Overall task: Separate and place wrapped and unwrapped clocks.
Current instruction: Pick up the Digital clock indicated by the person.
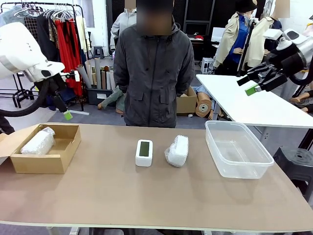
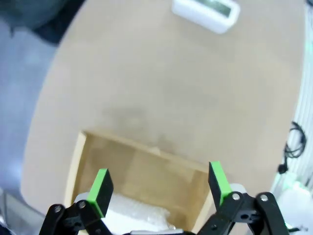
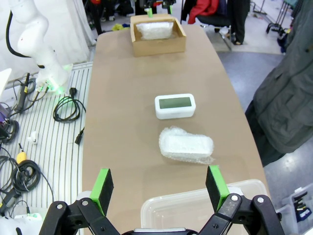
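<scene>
The unwrapped clock (image 1: pixel 144 152) (image 2: pixel 205 12) (image 3: pixel 175 105), white with a grey-green screen, lies flat at the table's middle. Just to its right lies a wrapped clock (image 1: pixel 177 150) (image 3: pixel 186 144) in clear bubble wrap. Another wrapped clock (image 1: pixel 37 142) (image 2: pixel 132 215) (image 3: pixel 154 30) rests inside the cardboard box (image 1: pixel 58 161) (image 2: pixel 142 147) (image 3: pixel 159 48) at the left. My left gripper (image 1: pixel 71 95) (image 2: pixel 159 183) hangs open and empty high above that box. High above the clear plastic tub (image 1: pixel 244 169) (image 3: pixel 195 200) at the right, my right gripper (image 1: pixel 247 84) (image 3: pixel 159 181) is open and empty.
A person in a dark jacket (image 1: pixel 154 73) stands at the far edge, hands down. A white table (image 1: pixel 254 103) stands behind on the right. Cables (image 3: pixel 68 107) lie on the ribbed platform on my side of the table.
</scene>
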Action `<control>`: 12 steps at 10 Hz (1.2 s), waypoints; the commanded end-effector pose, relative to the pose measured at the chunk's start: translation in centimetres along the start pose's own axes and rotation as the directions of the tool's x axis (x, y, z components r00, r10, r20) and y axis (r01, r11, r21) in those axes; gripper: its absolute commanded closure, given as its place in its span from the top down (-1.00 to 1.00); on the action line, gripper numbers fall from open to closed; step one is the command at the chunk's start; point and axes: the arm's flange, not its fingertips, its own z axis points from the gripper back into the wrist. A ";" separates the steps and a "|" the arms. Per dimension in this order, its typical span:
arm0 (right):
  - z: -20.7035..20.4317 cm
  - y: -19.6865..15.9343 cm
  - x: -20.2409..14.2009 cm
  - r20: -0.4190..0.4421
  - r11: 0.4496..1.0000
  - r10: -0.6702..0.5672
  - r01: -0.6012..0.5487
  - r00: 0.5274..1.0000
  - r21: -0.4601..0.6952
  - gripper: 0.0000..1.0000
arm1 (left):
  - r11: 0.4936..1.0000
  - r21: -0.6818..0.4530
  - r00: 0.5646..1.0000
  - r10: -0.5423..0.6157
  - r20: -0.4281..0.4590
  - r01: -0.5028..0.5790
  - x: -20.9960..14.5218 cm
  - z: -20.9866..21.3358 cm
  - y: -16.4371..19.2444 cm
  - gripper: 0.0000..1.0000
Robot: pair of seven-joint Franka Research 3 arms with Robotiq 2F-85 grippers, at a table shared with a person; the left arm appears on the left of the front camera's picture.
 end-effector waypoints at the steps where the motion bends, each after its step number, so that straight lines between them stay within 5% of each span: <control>1: 0.1 0.0 0.1 0.003 1.000 0.005 -0.005 1.000 0.002 1.00 | 0.979 -0.079 0.982 -0.183 0.044 0.186 -0.1 1.6 -0.1 1.00; 6: 0.1 0.0 0.1 0.003 1.000 0.005 -0.005 1.000 0.002 1.00 | 0.877 -0.051 0.847 -0.444 0.294 0.478 0.1 5.0 -1.2 1.00; 9: 0.1 0.0 0.1 0.003 1.000 0.005 -0.005 1.000 0.002 1.00 | 0.886 0.013 0.791 -0.420 0.445 0.463 -0.4 6.8 -1.4 1.00; 12: 0.1 0.0 0.1 0.003 1.000 0.005 -0.005 1.000 0.002 1.00 | 0.919 0.055 0.802 -0.369 0.470 0.390 -0.5 7.4 -0.7 1.00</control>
